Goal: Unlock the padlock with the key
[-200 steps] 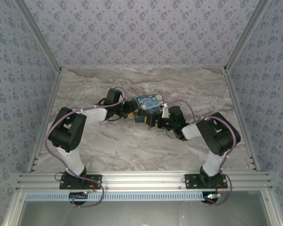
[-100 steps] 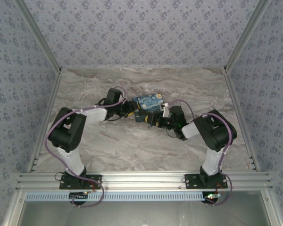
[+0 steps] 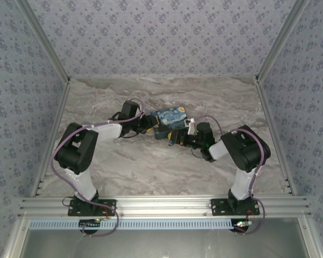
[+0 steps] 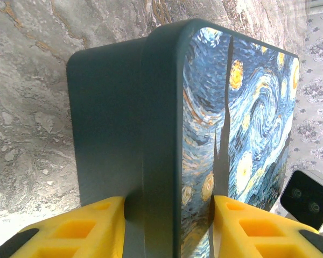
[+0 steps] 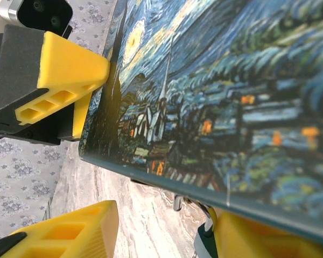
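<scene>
Left fingers (image 4: pixel 70 231) clamp the box (image 4: pixel 242 107) on the worktop (image 4: pixel 32 107); right fingers (image 5: pixel 70 228) half open and closing, gripping nothing yet, at its edge

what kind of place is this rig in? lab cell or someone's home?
Likely a purpose-built robot test cell: aluminium frame, wallpapered walls boxing in a marble-look table, two arms bolted at its edge.

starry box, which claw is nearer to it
Left. The left claw is clamped on the starry box; the right claw is half open and closing by its near edge, not gripping it.
</scene>
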